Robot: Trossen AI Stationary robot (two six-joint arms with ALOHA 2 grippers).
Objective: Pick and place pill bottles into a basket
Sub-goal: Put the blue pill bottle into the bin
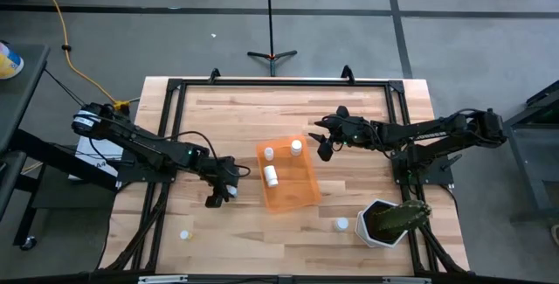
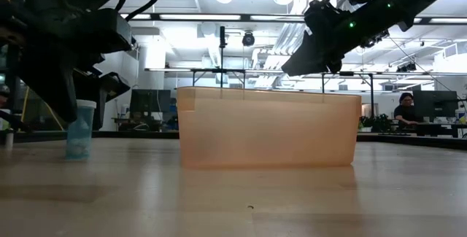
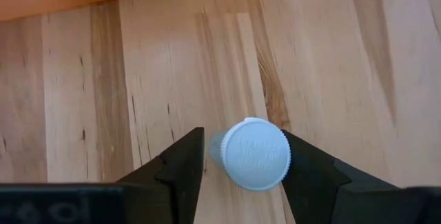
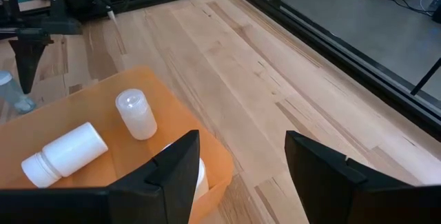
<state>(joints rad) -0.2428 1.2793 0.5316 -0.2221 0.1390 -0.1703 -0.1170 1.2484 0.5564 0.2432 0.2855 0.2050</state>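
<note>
I count six pill bottles. Three are in the one orange basket (image 1: 301,193): an upright bottle (image 1: 270,153), a second upright bottle (image 1: 297,147) and a bottle lying on its side (image 1: 272,176). Three stand on the desk (image 1: 367,109): a bottle near right (image 1: 341,225), a bottle near left (image 1: 184,234), and a bottle (image 3: 253,154) between the jaws of my left arm (image 1: 148,147). There is one white pot (image 1: 374,230) with a plant. I have two arms.

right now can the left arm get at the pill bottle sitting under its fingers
Probably yes. In the left wrist view the pill bottle stands upright on bare wood, between the left gripper's open fingers, with a small gap on one side. Nothing blocks it; the basket sits off to one side.
</note>
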